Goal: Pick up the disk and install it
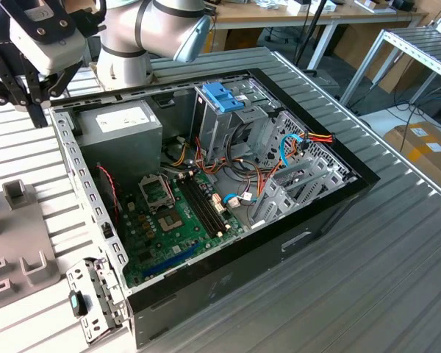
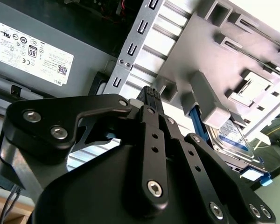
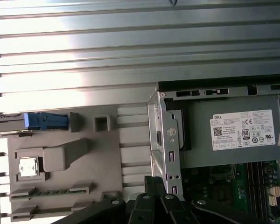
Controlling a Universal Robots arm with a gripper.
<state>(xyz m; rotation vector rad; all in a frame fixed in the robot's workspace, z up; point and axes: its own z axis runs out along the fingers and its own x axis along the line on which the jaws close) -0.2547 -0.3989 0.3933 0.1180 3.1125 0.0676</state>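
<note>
Claw: your claw [image 1: 37,116] hangs above the case [image 1: 294,243] rim at the exterior view's left, by the power supply [image 1: 121,126]. In both wrist views the fingers [image 3: 157,183] look drawn together, with nothing between them.
Disk: you'll find the disk [image 2: 233,137] outside the case, tucked in the grey fixture [image 3: 84,158]. Its blue carrier [image 3: 45,120] pokes out at one end.
Disk to claw: apart, not touching. In the second wrist view the claw tip [image 2: 151,93] sits over the fixture's near edge and the disk lies towards its far end.
In between: the fixture's raised grey blocks [image 2: 207,100].
Around: the case lies open on a ribbed metal table [image 1: 397,279]. Inside you have the motherboard [image 1: 176,213], a metal cage [image 1: 213,129] with a blue handle [image 1: 224,95], and loose cables [image 1: 294,143].
</note>
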